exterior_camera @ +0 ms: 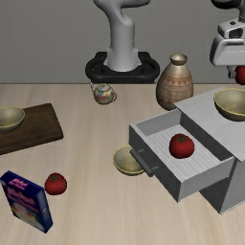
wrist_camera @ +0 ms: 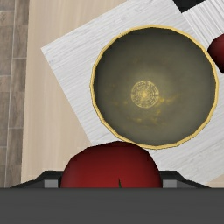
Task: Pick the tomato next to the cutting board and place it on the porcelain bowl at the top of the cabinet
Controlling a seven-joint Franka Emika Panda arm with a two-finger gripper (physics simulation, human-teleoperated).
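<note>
Pincer [wrist_camera: 112, 182] gripping tomato [wrist_camera: 114, 164], above bowl [wrist_camera: 153, 83], jug [exterior_camera: 176, 81] nearby

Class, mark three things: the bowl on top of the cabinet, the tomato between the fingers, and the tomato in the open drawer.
bowl [wrist_camera: 153, 86]: wrist view, middle of its inside.
held tomato [wrist_camera: 114, 166]: wrist view, middle of its visible skin.
drawer tomato [exterior_camera: 182, 145]: exterior view, middle of its body.
</note>
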